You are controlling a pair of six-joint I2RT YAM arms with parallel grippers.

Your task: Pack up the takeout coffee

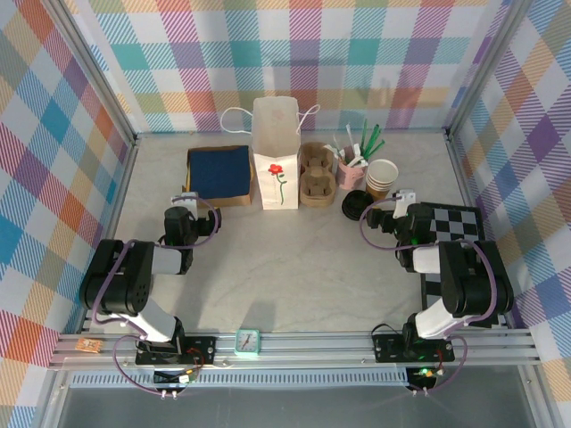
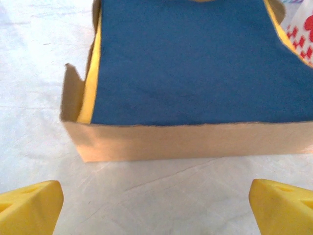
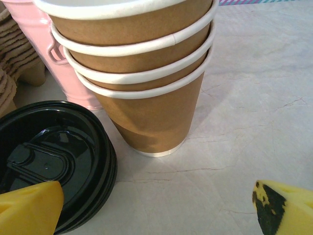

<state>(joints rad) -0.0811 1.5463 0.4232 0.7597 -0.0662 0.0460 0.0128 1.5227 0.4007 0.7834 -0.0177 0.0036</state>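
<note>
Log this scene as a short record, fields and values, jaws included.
bag: white, upright, back centre
napkin box: left of bag, blue napkins inside
carrier: cardboard, right of bag
bucket: pink, right of carrier, holds green and white sticks
cups: nested stack, unlidded, beside bucket
lids: black, stacked flat beside cups
left jaws: open, facing napkin box, holding nothing
right jaws: open, facing cups and lids, holding nothing

Before the bag (image 1: 275, 160) the table (image 1: 294, 267) lay open. Left of the bag stood a box (image 1: 217, 174); right of it crowded carrier (image 1: 317, 178), cups (image 1: 382, 176) and lids (image 1: 354, 207).
</note>
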